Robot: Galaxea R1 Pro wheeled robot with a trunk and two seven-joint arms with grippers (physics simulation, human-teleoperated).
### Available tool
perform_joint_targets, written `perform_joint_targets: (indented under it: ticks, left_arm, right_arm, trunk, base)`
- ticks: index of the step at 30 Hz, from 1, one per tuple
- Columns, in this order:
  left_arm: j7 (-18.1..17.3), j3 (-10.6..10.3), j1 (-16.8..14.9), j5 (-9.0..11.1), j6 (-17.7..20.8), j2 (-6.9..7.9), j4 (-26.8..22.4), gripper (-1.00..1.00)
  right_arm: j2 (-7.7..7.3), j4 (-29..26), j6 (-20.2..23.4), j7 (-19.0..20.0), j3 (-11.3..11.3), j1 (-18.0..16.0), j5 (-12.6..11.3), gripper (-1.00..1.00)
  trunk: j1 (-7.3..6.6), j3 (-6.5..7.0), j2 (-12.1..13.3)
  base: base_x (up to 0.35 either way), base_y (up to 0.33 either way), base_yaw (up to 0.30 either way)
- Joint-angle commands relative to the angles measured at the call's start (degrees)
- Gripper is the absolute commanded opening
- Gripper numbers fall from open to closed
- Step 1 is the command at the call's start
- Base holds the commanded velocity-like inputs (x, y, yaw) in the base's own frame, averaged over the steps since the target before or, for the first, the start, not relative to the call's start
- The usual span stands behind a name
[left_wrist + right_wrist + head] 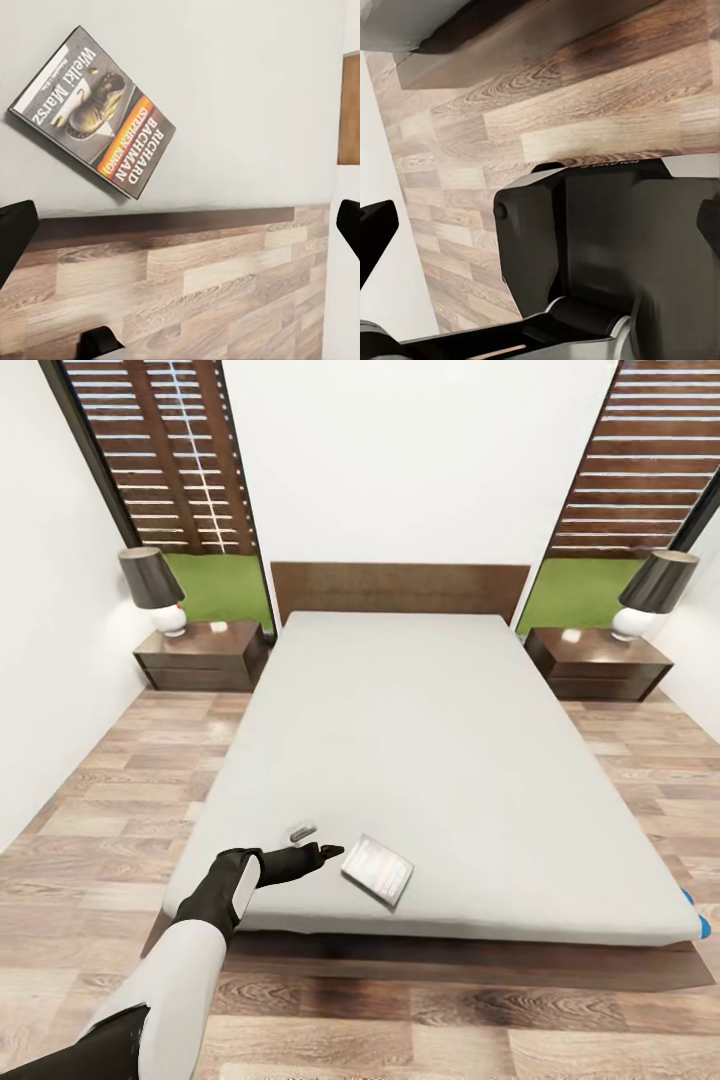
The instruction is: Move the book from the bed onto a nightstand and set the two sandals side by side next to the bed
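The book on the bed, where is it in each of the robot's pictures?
Head view: the book lies near the foot edge of the bed, just beyond the left gripper.
Left wrist view: the book lies cover up on the pale mattress, near its edge.
Right wrist view: I cannot find it there; I see wood floor and the robot's own body.
Shared landmark: the bed's dark frame edge against the wood floor.
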Motion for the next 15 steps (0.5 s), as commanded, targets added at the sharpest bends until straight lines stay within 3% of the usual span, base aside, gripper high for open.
perform_joint_targets:
  ticks: [1,15]
  left_arm:
    - [-0.5,0.5,-0.1,-0.6,0.3,-0.09,-0.1,1.0]
    - [-0.5,0.5,-0.1,-0.6,0.3,-0.09,-0.1,1.0]
  right_arm:
    - [-0.01,0.0,-0.2,0.2,-0.3,0.0,0.3,1.0]
    - [0.01,0.0,-0.2,0.2,-0.3,0.0,0.3,1.0]
  trunk:
    - [0.03,-0.19,-0.1]
    - [0.03,-1.45,-0.1]
  base:
    - [0.0,0.0,0.0]
    - [0.0,0.0,0.0]
